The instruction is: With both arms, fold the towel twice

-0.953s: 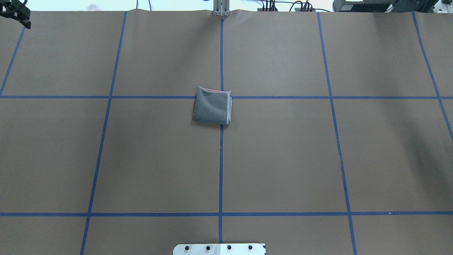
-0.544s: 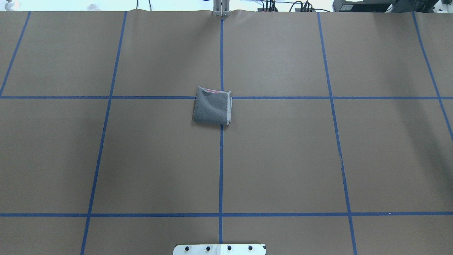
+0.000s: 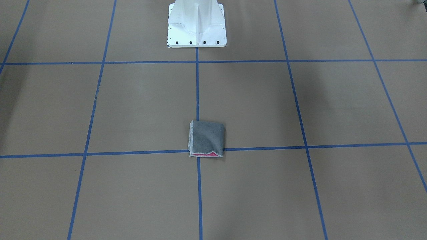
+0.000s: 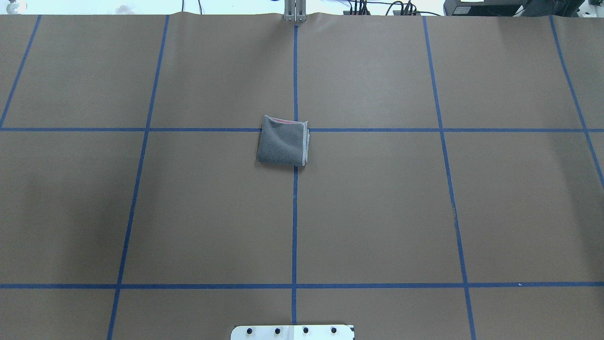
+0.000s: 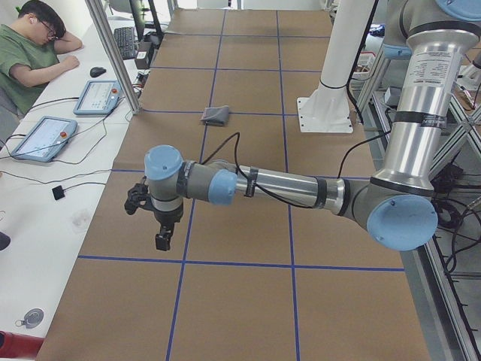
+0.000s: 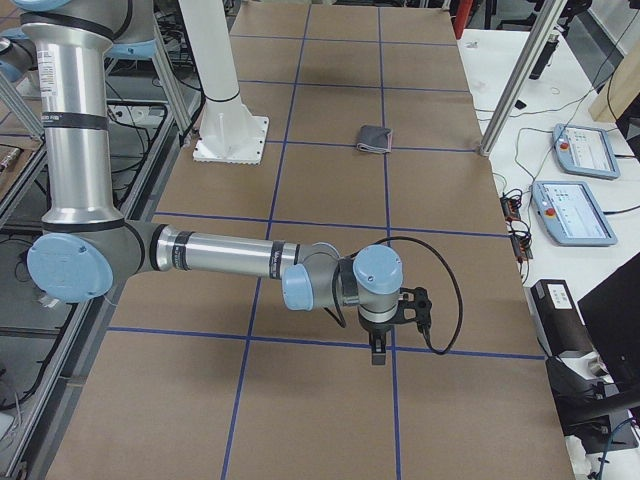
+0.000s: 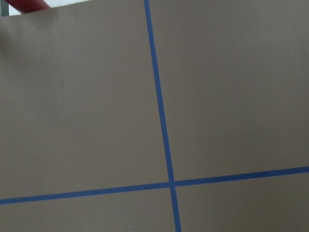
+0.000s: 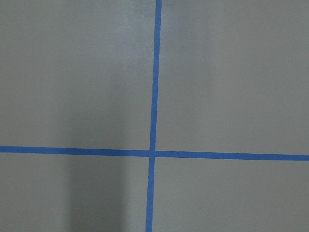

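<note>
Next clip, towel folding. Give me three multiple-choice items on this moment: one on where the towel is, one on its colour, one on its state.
1. Where on the table does the towel lie?
A. over a crossing of blue tape lines near the middle
B. in a corner
C. hanging over an edge

2. Which colour faces up on it?
A. pink-red
B. grey
C. blue

3. What state is it in?
A. spread out flat, unfolded
B. folded into a small square, lying free
C. lifted into the air

Key:
1 A: the overhead and front-facing views both show it on the central crossing.
2 B: the top face is grey, with only a pink sliver at one edge.
3 B: layered edges show along one side, and the left tool and right tool hang far from it in the side views.
</note>
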`<state>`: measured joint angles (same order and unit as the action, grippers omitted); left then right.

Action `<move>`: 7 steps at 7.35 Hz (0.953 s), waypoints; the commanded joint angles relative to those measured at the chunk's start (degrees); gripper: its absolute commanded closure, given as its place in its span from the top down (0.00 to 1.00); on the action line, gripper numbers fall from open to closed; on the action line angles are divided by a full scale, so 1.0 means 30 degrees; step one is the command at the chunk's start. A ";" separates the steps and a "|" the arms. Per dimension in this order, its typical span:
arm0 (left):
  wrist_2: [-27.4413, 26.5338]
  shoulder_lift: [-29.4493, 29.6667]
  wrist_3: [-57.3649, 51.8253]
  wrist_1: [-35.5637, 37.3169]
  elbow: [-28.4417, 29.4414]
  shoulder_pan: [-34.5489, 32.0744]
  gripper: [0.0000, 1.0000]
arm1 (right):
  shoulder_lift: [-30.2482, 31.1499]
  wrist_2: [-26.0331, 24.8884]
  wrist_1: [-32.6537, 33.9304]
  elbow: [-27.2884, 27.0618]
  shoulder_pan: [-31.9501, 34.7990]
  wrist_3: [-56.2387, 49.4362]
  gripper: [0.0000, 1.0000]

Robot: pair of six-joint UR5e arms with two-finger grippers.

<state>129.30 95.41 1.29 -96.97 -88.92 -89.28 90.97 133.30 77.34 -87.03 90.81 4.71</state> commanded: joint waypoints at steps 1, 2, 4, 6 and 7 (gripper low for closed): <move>0.0751 -0.3542 0.0154 -0.0959 -0.2653 -0.0035 1.00 | 0.1431 0.0159 0.2090 -0.2584 0.0021 0.0099 0.99; 0.1483 -0.4547 0.0213 -0.0784 -0.3979 -0.0006 1.00 | 0.1436 0.0041 0.3676 -0.3586 0.0021 0.0070 0.99; 0.1608 -0.3251 0.0563 0.1281 -0.4168 0.0111 1.00 | 0.0709 0.0244 0.4593 -0.3626 -0.0008 0.0070 0.99; 0.1433 -0.1774 0.0332 0.3756 -0.4286 0.0112 1.00 | -0.0262 0.0275 0.6179 -0.3596 0.0021 -0.0194 0.99; 0.1431 -0.1861 0.0331 0.3759 -0.4286 0.0083 1.00 | -0.0206 0.0217 0.6182 -0.3567 -0.0008 -0.0832 0.99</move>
<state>133.72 89.33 2.39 -87.03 -101.69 -88.98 90.78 134.06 94.96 -97.78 90.85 3.83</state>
